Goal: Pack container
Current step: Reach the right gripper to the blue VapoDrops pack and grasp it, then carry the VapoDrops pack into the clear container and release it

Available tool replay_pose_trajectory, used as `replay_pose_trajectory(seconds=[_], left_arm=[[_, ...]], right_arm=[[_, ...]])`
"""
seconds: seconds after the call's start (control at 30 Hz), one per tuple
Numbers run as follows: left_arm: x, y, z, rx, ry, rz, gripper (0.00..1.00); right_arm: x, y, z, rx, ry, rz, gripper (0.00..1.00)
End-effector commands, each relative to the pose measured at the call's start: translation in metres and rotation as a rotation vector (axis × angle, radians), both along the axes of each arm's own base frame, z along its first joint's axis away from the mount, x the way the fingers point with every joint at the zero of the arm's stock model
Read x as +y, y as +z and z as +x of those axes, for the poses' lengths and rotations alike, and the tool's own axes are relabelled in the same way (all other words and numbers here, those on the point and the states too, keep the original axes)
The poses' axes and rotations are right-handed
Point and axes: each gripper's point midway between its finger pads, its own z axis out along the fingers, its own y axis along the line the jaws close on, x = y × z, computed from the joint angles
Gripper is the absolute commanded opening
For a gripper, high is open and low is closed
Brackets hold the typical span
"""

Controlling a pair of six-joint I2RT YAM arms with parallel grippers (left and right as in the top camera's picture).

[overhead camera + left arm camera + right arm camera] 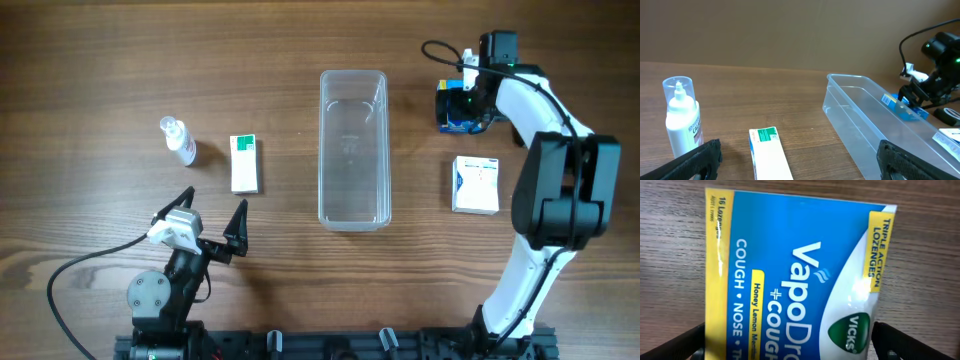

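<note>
Left gripper (215, 202) spread, 8 o'clock of the clear rectangular plastic container (353, 205). Right gripper (461, 104) straddles a blue cardboard lozenge box (790, 270); cannot tell whether pinching

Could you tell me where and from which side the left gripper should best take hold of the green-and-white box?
Probably from above, across its two long sides near the middle. The green-and-white box lies flat, its long axis pointing away from the left gripper, and bare table separates it from the spray bottle and the container.

Left end effector (212, 207) is raised, spread wide; right end effector (463, 104) (arm stretched forward) gapes downward.
</note>
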Motion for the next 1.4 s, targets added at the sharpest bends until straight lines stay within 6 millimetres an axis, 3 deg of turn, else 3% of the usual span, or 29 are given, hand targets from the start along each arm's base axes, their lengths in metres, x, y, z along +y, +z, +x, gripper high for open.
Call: replay_pose_trajectory(seconds=[0.0,0.2,0.53,0.77,0.9,1.0,1.07,1.17,1.27,1.37], left_arm=[[0.002,-0.001,0.001,-0.008,0.009,0.022,1.00],[0.002,-0.002,0.001,-0.008,0.009,0.022,1.00],[0.002,-0.002,0.001,-0.008,0.009,0.022,1.00],[0.002,-0.002,0.001,-0.008,0.009,0.022,1.00],[0.002,-0.002,0.001,-0.008,0.009,0.022,1.00],[0.002,-0.002,0.001,-0.008,0.009,0.022,1.00],[0.002,-0.002,0.001,-0.008,0.009,0.022,1.00],[0.002,-0.002,0.001,-0.008,0.009,0.022,1.00],[0.002,-0.002,0.001,-0.008,0.009,0.022,1.00],[0.002,-0.002,0.001,-0.008,0.009,0.022,1.00]], right_arm=[[0.003,-0.003,0.005,-0.007,-0.005,0.022,0.99],[0.003,-0.015,0.002,0.019,0.019,0.016,0.91],[0.002,-0.011,0.014,-0.036,0.019,0.010,0.80],[0.018,0.007,0.018,-0.069,0.021,0.020,0.78],[0.030,0.048,0.007,-0.089,-0.037,0.051,0.79],[0.038,0.124,-0.015,-0.169,-0.049,0.073,0.79],[0.066,0.180,-0.040,-0.238,-0.002,0.153,0.79],[0.098,0.230,-0.074,-0.300,0.000,0.226,0.78],[0.134,0.245,-0.100,-0.288,0.012,0.277,0.79],[0.169,0.231,-0.109,-0.253,-0.027,0.263,0.79]])
